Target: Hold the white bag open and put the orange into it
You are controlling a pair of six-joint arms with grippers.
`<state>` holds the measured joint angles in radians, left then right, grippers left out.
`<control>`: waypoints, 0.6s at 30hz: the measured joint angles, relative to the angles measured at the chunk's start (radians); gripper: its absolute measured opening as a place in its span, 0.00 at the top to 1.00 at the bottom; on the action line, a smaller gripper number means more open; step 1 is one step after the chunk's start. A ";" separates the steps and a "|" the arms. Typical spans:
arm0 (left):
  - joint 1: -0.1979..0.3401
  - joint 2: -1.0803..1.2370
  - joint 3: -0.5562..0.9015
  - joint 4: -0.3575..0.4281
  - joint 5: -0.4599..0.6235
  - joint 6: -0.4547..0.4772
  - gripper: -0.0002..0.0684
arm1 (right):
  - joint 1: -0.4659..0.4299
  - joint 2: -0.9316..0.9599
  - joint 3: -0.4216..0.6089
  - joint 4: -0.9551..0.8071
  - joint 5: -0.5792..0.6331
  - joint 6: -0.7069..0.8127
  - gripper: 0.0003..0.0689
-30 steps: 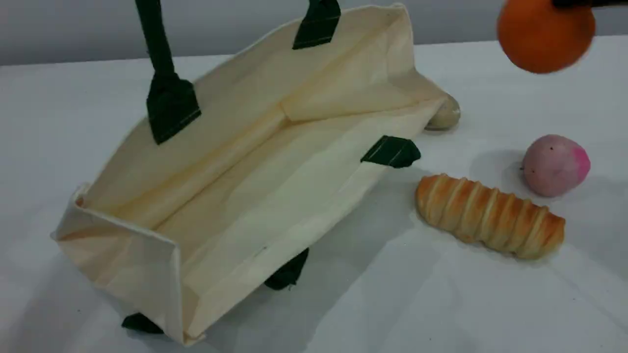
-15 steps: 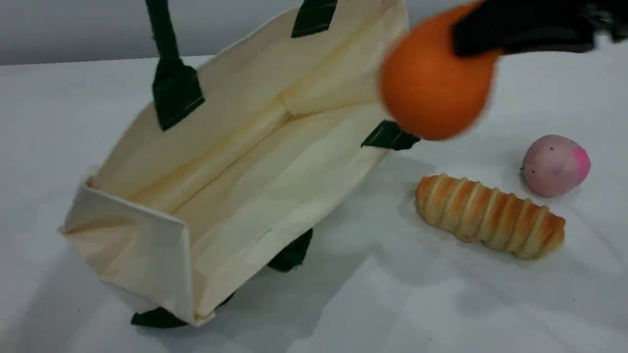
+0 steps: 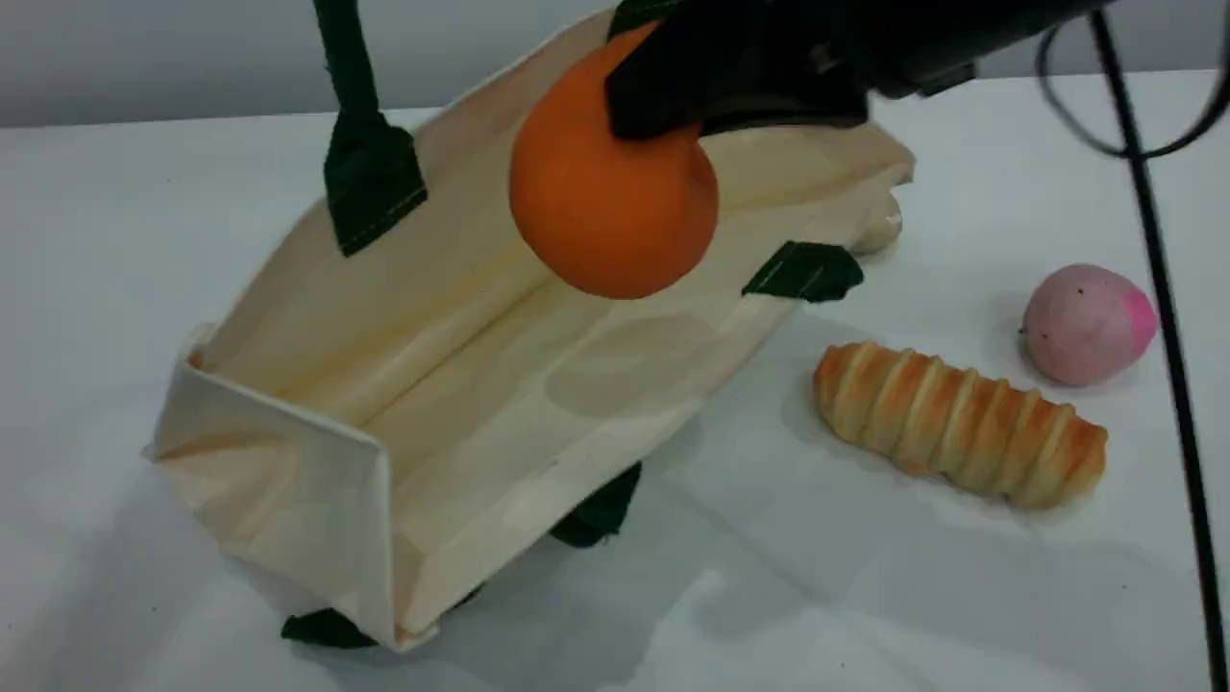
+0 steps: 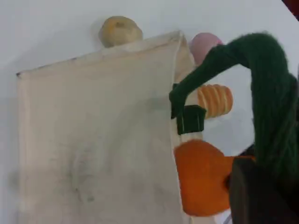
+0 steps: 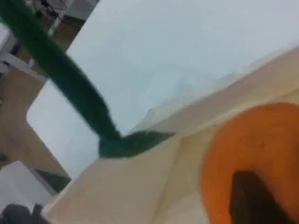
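Currently, item one: matte orange ball-shaped toy fruit (image 3: 615,207), clenched in my right pincer (image 3: 673,106), upper centre of the scene view, hanging over the open mouth of item two and touching no cloth that I can see; its shadow falls on the inner wall directly below.

Item two: large cream-white canvas tote bag (image 3: 461,384), lying tilted, its long axis running from lower left to upper right of the frame. My left pincer is out of the scene view; in the left wrist view it reads as clamped on the dark green rope-like handle (image 4: 266,93), which rises taut to the top edge at upper left and keeps the mouth open.

Relation governing the next move: the bag's hollow lies straight beneath the fruit, so the right arm is the nearer; a short descent and release should serve, in my judgement.

Change from the earlier frame: the fruit has travelled from the upper right corner leftward to above the bag; the bag has shifted slightly.
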<state>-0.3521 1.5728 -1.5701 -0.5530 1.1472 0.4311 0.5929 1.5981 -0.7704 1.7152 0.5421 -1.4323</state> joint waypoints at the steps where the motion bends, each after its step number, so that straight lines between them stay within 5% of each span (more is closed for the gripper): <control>1: 0.000 0.000 0.000 0.000 0.001 0.000 0.90 | 0.004 0.021 -0.009 0.020 0.000 -0.020 0.92; 18: 0.000 -0.002 -0.032 0.036 0.045 0.002 0.90 | 0.006 0.288 -0.193 0.029 0.019 -0.138 0.92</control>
<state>-0.3521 1.5710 -1.6018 -0.5167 1.1923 0.4327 0.5987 1.8857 -0.9638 1.7446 0.5607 -1.5706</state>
